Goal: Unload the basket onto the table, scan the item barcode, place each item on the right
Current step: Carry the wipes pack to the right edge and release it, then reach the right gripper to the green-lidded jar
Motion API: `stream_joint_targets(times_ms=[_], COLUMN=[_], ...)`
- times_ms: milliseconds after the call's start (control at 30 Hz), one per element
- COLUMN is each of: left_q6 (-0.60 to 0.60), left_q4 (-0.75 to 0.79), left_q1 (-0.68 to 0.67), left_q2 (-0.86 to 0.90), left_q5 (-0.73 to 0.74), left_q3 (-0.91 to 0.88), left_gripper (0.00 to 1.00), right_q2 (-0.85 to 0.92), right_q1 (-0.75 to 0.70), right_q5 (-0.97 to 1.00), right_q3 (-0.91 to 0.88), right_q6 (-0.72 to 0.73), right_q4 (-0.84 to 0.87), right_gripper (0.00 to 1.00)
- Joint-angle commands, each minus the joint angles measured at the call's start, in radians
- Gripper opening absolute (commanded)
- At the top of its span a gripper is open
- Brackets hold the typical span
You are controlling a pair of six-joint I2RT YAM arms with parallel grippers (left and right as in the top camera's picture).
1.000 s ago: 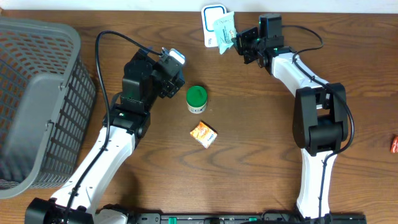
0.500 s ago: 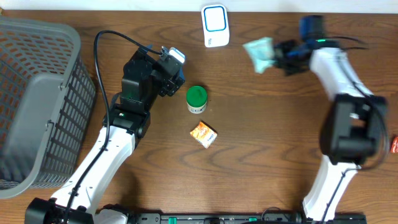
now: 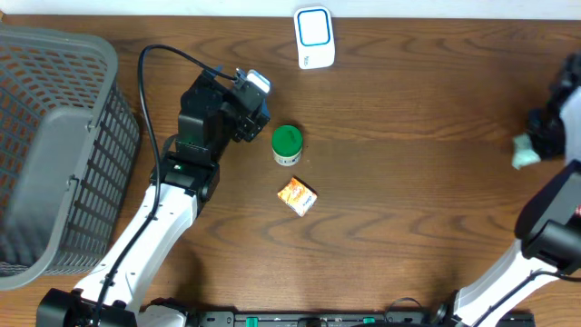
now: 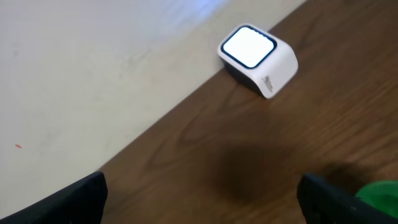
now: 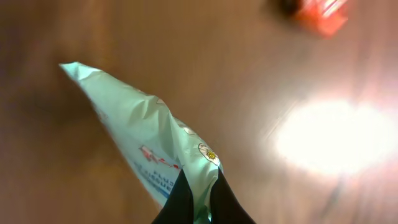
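Your right fingers (image 5: 185,198) are pinched tight on one end of the packet (image 5: 146,146). It is a pale green pouch with red and blue print (too blurred to read), held over the desk (image 5: 74,37). Whether it touches the wood you cannot tell. From overhead, the packet sits at the far right edge, well apart from the scanner (image 3: 314,36), which stands at the back edge of the desk near the middle. The right arm (image 3: 556,209) is blurred in that view. A red item (image 5: 320,15) lies on the desk at the top of the right wrist view (what it is you cannot tell).

Your left fingers (image 4: 68,199) stand spread wide with nothing between them. Only their tips show, at the lower corners of the left wrist view. They face the scanner, whose white screen is tilted upward, with bare wood between. A green tub (image 3: 287,143) stands just beside the left fingers, and an orange box (image 3: 298,196) lies near it, closer to the arm bases. A grey basket (image 3: 54,136) sits at the left end.
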Motion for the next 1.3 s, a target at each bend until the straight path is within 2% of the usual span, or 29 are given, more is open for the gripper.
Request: stream_joint_targets(times_ms=[0,33,67,100,133,167,333,467,600,733,833,967,1067,1167,1267], left_q6=[0.013,0.013,0.013,0.013,0.013,0.013,0.014,0.014,0.013,0.008,-0.049,-0.115,-0.114,-0.060,0.095], left_q4=[-0.014,-0.018,-0.021,-0.024,-0.024,-0.024,0.008,0.103,0.132,0.143,0.141,0.083,0.042,0.024,0.024], left_q1=[0.005,0.005,0.005,0.005,0.005,0.005,0.005,0.005,0.005,0.005,0.006,0.026,0.045,0.051,0.051], left_q2=[0.004,0.004,0.004,0.004,0.004,0.004,0.004,0.002,-0.003,-0.030,-0.093,-0.232,-0.327,-0.390,-0.416], left_q5=[-0.006,-0.006,-0.006,-0.006,-0.006,-0.008,-0.059,-0.123,-0.147,-0.256,-0.322,-0.316,-0.289,-0.290,-0.290], left_q3=[0.009,0.009,0.009,0.009,0.009,0.009,0.009,0.009,0.009,0.009,0.009,0.010,0.010,0.010,0.010], left_gripper=[0.98,0.98,0.98,0.98,0.98,0.98,0.98,0.98,0.98,0.98,0.98,0.98,0.98,0.98,0.98], right_q2=[0.066,0.082,0.096,0.110,0.123,0.132,0.118,0.051,-0.076,-0.208,-0.274,-0.270,-0.218,-0.151,-0.085], right_q1=[-0.080,-0.105,-0.126,-0.150,-0.175,-0.196,-0.272,-0.255,-0.168,0.013,0.200,0.461,0.630,0.777,0.911], right_q5=[0.162,0.170,0.169,0.167,0.166,0.147,-0.063,-0.149,-0.219,-0.266,-0.280,-0.365,-0.417,-0.435,-0.434], right_q3=[-0.009,-0.009,-0.009,-0.009,-0.009,-0.009,0.002,0.021,0.021,0.021,0.021,0.020,0.020,0.020,0.020], right_q6=[-0.076,-0.091,-0.113,-0.147,-0.183,-0.200,-0.398,-0.439,-0.449,-0.448,-0.415,-0.398,-0.298,-0.215,-0.161], right_q4=[-0.004,0.001,0.013,0.031,0.043,0.044,0.042,0.031,0.022,0.007,0.000,0.042,0.053,0.058,0.110], right_gripper=[0.01,0.04,0.22,0.57,0.86,0.99,0.99,0.99,0.99,0.99,0.99,0.99,0.99,0.99,0.99])
